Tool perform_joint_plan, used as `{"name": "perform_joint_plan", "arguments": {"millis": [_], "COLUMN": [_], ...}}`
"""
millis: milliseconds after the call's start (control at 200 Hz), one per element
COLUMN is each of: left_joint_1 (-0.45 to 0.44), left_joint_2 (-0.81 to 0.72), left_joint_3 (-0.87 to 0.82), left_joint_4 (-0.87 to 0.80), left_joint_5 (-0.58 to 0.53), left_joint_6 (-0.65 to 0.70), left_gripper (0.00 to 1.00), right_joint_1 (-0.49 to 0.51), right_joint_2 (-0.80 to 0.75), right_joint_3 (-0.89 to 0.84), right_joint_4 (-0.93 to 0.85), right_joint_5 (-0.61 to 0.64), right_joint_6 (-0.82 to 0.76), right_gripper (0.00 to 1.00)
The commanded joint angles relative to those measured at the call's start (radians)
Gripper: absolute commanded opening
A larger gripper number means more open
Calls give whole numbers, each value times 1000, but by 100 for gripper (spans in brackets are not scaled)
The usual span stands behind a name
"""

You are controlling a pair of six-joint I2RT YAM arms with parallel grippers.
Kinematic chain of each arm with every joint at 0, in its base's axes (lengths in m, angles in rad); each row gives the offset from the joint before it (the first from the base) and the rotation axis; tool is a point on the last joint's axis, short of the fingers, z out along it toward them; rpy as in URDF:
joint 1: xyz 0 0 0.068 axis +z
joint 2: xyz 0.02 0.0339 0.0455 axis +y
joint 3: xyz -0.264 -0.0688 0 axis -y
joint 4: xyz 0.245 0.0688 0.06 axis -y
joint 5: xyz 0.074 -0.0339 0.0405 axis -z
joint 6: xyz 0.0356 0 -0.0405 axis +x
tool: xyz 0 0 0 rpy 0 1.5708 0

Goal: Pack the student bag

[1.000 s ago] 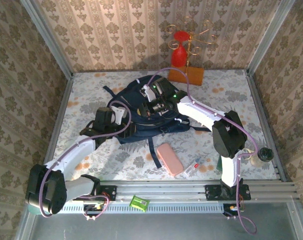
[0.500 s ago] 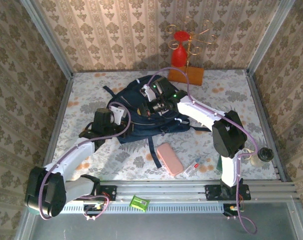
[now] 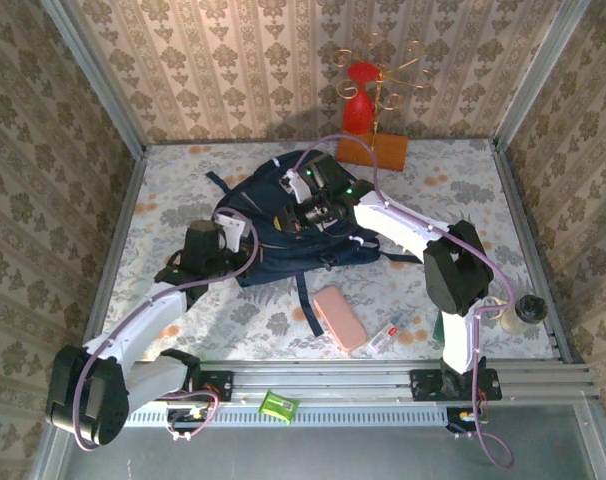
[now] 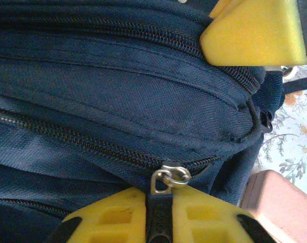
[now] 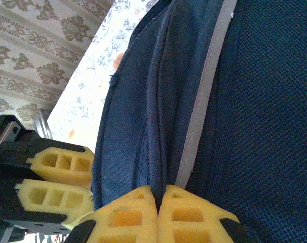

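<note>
Two grippers are on the student bag [image 3: 283,262], which lies mid-table toward the far side. The left gripper [image 4: 159,202] is pinched on a zip pull [image 4: 167,178] at the bag's left end. The right gripper [image 5: 161,195] is clamped on a fold of its fabric. Judged step: opening a compartment. Next, the pull must be drawn along its track while the right holds the fabric taut.

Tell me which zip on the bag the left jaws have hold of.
The middle zip, whose metal ring sits at the shut jaws' tips; the upper zip runs free above.
</note>
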Motion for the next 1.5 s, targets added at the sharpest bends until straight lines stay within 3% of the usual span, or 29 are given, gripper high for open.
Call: {"name": "perform_joint_plan", "arguments": {"millis": [0,275,530,630,770,930,1150,1245,1385,1495], "left_joint_1": [0,-1,-1,-1,-1,-4,-4,-5,-5,-6], "left_joint_2": [-42,-42,-17,-11,10,19,24,17,17,18], "left_joint_3": [-19,-18,-34,-46,-49,-31,-47,-46,-35,-26], "left_joint_4": [-15,-120,-45,26,132,62,57,41,24,15], "left_joint_5": [-30,40,245,270,330,259,264,262,265,270], "left_joint_6": [-33,-165,-243,-289,-376,-345,-338,-332,-327,-324], "left_gripper": [5,0,0,0,0,0,0,0,0,0], "right_joint_1": [-22,-24,-21,-14,4,8,46,78,154,227], "right_joint_2": [6,20,18,2,-39,-160,-306,-362,-396,-369], "right_joint_3": [37,59,81,78,61,-94,-379,-478,-558,-551], "right_joint_4": [-39,-115,-208,-218,-234,-182,16,67,115,130], "right_joint_5": [10,84,190,204,279,375,293,305,364,499], "right_joint_6": [-41,-113,-203,-201,-184,-112,-11,46,71,11], "right_gripper": [0,0,0,7,26,40,49,62,76,82]}}
